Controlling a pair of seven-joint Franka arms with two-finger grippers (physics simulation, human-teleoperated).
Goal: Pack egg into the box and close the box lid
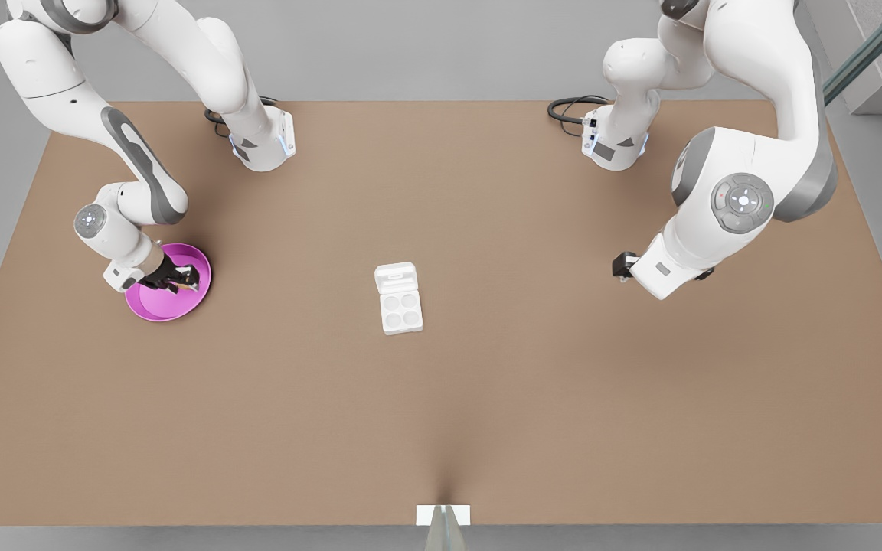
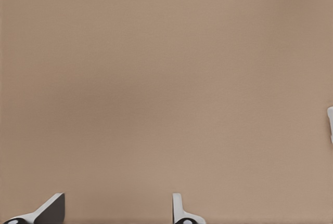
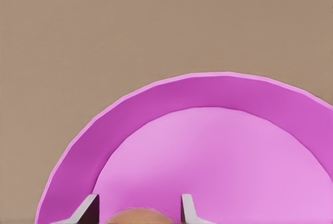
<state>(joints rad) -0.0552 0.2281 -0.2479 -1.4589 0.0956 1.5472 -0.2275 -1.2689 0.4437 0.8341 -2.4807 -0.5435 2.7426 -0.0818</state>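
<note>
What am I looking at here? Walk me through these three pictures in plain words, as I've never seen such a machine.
These are simulator pictures of two white robot arms at a brown table. The wide picture is from a camera looking down on it; the other two are from cameras on each arm's wrist. A white box with four wells lies mid-table, its lid open. At the front view's left, the right hand reaches into a pink plate, right at a tan egg; whether it grips it is unclear. The left hand waits open over bare table.
</note>
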